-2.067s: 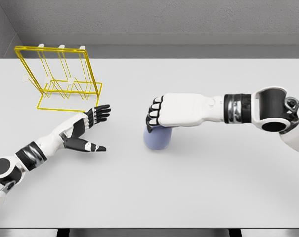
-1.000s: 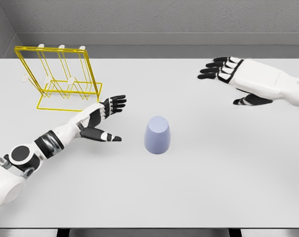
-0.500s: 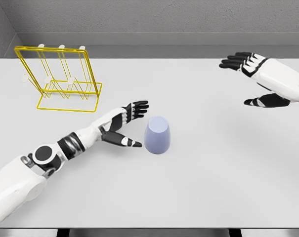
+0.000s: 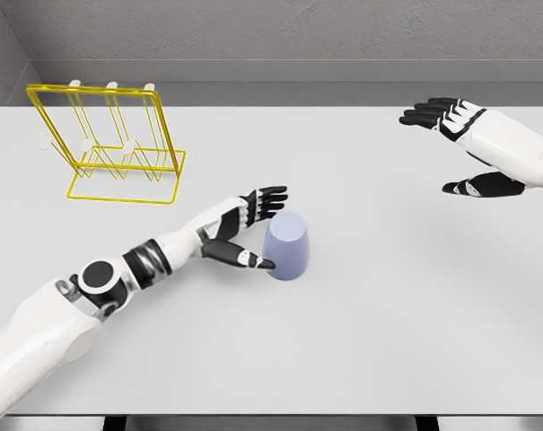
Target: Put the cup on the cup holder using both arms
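A pale lavender cup (image 4: 287, 247) stands upside down near the middle of the white table (image 4: 361, 341). My left hand (image 4: 258, 229) is open right at the cup's left side, fingers spread above and thumb low against its wall. My right hand (image 4: 455, 148) hovers open at the far right, well away from the cup. The yellow wire cup holder (image 4: 109, 144) with white-tipped pegs stands at the back left.
A grey wall runs behind the table. The table's front edge (image 4: 271, 415) lies along the bottom of the view.
The right hand let go of the cup and withdrew to the far right. The left hand has travelled right from near the holder up to the cup's left side.
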Available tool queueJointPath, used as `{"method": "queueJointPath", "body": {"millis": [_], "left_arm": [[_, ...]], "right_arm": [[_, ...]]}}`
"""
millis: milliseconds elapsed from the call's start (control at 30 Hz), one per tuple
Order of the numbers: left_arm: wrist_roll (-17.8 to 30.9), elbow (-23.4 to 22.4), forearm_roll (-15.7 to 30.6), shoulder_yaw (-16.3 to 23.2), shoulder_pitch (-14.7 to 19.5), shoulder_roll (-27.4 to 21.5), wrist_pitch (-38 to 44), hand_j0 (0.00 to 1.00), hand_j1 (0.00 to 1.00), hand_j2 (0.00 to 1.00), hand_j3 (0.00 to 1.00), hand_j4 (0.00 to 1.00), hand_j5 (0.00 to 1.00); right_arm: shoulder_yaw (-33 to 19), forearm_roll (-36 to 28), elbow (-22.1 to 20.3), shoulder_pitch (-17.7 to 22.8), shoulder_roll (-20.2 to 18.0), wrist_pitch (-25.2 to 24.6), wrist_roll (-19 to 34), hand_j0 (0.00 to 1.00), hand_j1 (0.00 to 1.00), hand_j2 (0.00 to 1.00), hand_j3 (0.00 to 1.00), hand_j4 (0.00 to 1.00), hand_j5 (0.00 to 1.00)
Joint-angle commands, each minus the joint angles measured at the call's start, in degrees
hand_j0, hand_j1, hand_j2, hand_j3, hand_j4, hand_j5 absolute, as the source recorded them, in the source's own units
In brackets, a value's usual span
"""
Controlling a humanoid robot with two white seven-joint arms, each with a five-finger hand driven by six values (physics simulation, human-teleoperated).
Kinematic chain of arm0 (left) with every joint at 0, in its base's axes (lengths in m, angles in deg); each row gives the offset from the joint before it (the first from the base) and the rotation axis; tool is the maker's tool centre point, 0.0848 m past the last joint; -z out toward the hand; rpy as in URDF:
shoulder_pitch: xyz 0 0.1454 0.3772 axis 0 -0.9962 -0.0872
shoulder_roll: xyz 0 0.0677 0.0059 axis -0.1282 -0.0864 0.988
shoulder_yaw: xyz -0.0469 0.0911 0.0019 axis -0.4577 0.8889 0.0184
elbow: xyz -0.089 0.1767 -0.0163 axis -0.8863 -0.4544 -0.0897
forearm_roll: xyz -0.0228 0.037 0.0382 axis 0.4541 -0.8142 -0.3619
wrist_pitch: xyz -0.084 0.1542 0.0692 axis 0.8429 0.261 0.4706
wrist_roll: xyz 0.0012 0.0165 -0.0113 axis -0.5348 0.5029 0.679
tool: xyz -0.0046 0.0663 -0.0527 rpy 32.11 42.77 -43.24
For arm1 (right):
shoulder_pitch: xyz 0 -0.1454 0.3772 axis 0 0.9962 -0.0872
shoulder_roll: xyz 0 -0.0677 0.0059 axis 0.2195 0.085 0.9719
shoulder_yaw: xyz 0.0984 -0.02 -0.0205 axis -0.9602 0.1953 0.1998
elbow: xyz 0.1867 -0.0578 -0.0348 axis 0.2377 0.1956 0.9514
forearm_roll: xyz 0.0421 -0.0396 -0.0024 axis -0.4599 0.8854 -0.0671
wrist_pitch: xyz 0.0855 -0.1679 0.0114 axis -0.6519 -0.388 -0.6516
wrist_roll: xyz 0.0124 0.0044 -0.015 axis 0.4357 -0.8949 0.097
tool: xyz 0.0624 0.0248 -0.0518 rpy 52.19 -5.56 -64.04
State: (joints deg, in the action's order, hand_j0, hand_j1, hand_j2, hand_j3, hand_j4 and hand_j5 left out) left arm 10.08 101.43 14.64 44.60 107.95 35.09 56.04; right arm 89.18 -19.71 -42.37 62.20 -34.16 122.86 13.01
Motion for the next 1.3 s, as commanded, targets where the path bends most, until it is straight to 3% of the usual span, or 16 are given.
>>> {"method": "queueJointPath", "body": {"millis": [0,1233,1267], "left_arm": [[0.01,0.03,0.21,-0.03,0.0,0.53,0.21,1.0,1.0,1.0,1.0,1.0,1.0],[0.01,-0.23,-0.5,0.85,-0.62,2.99,0.74,1.0,1.0,1.0,1.0,1.0,1.0],[0.01,-0.32,-0.41,0.85,-0.62,2.99,0.73,0.96,0.96,0.96,0.96,0.96,0.96]], "right_arm": [[0.0,-0.48,-0.02,0.0,-0.03,-0.13,-0.04,1.0,1.0,1.0,1.0,1.0,1.0],[-0.18,-0.48,-0.02,0.26,-0.03,-0.13,-0.04,1.0,1.0,1.0,1.0,1.0,1.0],[-0.18,-0.48,-0.02,0.26,-0.03,-0.13,-0.04,1.0,1.0,1.0,1.0,1.0,1.0]]}}
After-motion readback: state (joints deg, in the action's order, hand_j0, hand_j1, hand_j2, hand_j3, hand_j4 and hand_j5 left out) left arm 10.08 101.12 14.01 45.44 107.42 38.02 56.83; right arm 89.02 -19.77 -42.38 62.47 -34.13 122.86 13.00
